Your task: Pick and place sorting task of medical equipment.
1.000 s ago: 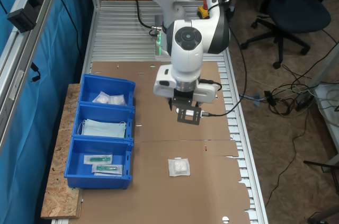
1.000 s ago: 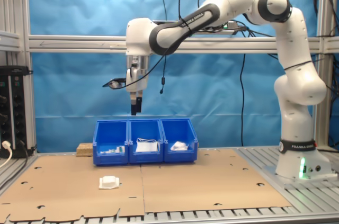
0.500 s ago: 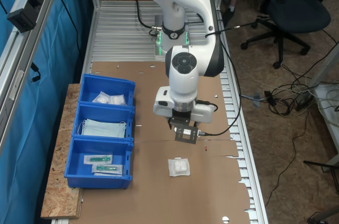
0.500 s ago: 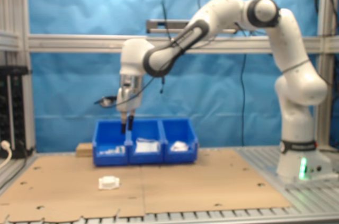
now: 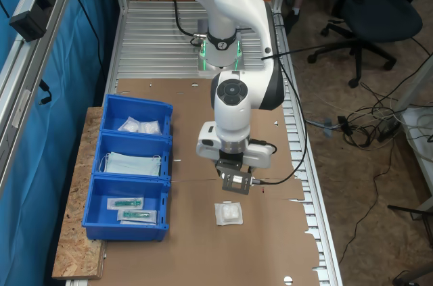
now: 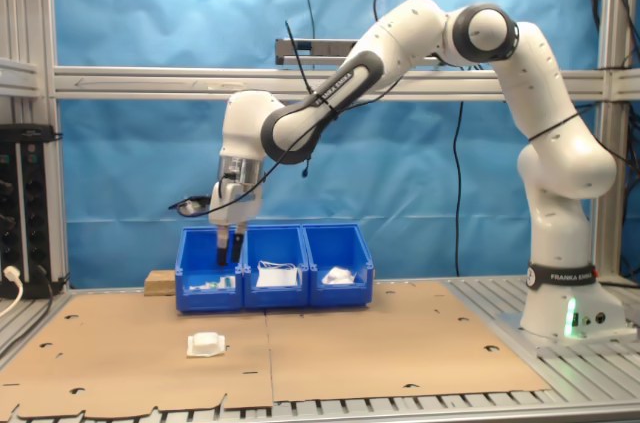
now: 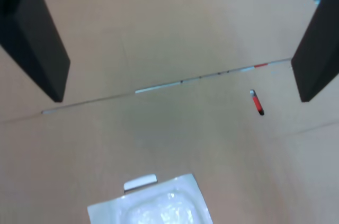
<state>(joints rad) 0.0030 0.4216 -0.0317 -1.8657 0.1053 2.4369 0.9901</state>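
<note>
Gauze pad (image 7: 153,205) cut by frame edge

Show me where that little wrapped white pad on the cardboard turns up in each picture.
First exterior view: wrapped white pad on cardboard, below the arm.
Second exterior view: low at the second exterior view's left.
Wrist view: at the picture's edge.
Shared landmark: cardboard.

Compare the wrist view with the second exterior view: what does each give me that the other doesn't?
Wrist view alone: the two dark fingers spread wide apart, the seam in the cardboard between them, and a small red mark near it.

Second exterior view alone: the arm's whole pose, the gripper above the cardboard, and the three blue bins behind.

Both: the wrapped white pad lying flat on the cardboard, ungrasped.
</note>
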